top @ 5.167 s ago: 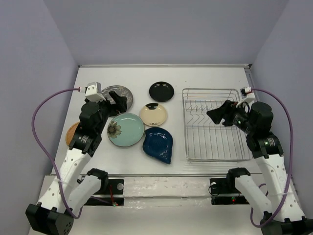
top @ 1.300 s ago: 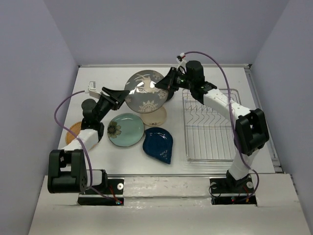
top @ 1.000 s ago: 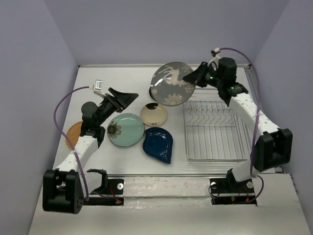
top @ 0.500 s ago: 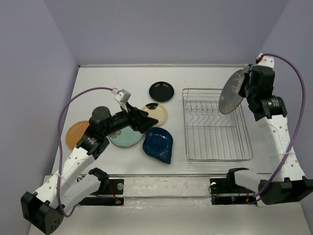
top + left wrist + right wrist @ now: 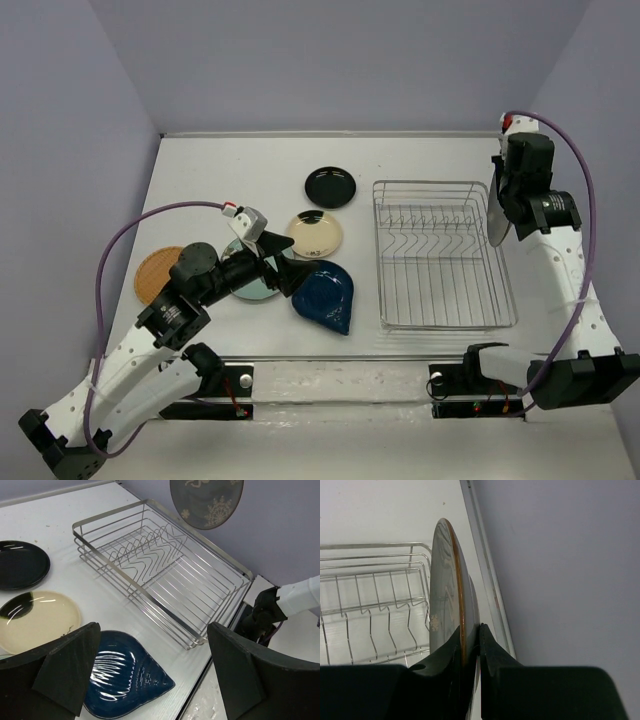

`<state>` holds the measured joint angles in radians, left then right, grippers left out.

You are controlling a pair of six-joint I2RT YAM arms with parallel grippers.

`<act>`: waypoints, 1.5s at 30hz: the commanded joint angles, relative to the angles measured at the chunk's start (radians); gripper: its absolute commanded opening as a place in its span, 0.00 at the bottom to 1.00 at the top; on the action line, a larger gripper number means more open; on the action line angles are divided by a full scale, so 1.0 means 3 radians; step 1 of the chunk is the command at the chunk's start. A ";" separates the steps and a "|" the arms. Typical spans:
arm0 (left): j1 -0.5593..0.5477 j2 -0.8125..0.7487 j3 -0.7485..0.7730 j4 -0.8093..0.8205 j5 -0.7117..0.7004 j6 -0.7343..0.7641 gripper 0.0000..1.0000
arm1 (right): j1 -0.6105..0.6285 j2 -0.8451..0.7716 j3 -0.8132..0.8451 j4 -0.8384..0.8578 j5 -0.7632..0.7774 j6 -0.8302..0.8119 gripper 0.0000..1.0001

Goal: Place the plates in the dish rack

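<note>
Right gripper (image 5: 470, 642) pinched grey speckled plate (image 5: 445, 595) by its rim, on edge above right side of dish rack (image 5: 425, 183); left gripper (image 5: 152, 672) spread wide near blue teardrop plate (image 5: 125, 680)

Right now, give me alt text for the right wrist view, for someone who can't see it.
The right gripper pinches the rim of a grey plate, held upright and edge-on to the camera. The wire rack sits on the white table to the plate's left in the picture, and a purple wall fills the right side.
</note>
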<state>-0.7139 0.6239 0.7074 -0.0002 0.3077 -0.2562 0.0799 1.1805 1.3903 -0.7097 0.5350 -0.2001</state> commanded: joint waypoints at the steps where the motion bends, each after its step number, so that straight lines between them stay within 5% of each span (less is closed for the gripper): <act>1: -0.0074 -0.0055 0.0112 0.0006 -0.0182 0.0138 0.99 | 0.0015 -0.0054 0.0029 0.0387 -0.0086 -0.0371 0.07; 23: -0.0116 -0.0009 0.0106 -0.0009 -0.0284 0.0153 0.99 | -0.0220 0.0529 -0.0661 0.0816 -0.0781 -0.0003 0.07; 39: -0.0054 0.0252 0.0086 -0.0091 -0.0596 0.0128 0.99 | -0.0635 0.1459 0.0049 0.1338 -0.1568 -0.0028 0.07; 43: 0.0012 0.0328 0.0081 -0.0066 -0.0611 0.0072 0.99 | -0.0670 0.1592 0.0100 0.1384 -0.1512 0.0078 0.19; 45: 0.0038 0.0349 0.0081 -0.0040 -0.0601 0.0041 0.99 | -0.0701 0.1623 0.0111 0.1389 -0.1467 0.0150 0.43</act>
<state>-0.7181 0.7204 0.7074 -0.0517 0.1425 -0.2302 -0.1165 1.6310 1.3884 -0.3798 0.0990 -0.2070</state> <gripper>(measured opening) 0.990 0.223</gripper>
